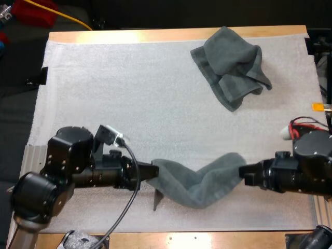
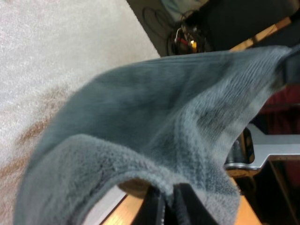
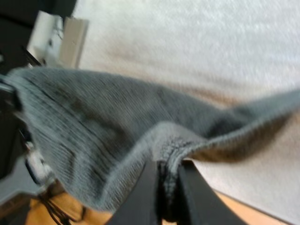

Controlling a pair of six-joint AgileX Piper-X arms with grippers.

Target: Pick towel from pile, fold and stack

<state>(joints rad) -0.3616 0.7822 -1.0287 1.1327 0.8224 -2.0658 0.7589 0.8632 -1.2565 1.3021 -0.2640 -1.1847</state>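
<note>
A dark grey-green towel [image 1: 199,181] hangs stretched between my two grippers near the mat's front edge, sagging in the middle. My left gripper [image 1: 154,171] is shut on its left end, and my right gripper [image 1: 242,172] is shut on its right end. In the left wrist view the towel [image 2: 164,126] drapes over my pinching fingers [image 2: 154,208]. The right wrist view has the towel [image 3: 93,131] bunched between the black fingers [image 3: 145,194]. A second, crumpled towel [image 1: 231,67] lies at the far right of the mat.
The white mat [image 1: 119,98] covers most of the wooden table [image 1: 155,35]. The table's front edge [image 1: 207,239] runs just below the held towel.
</note>
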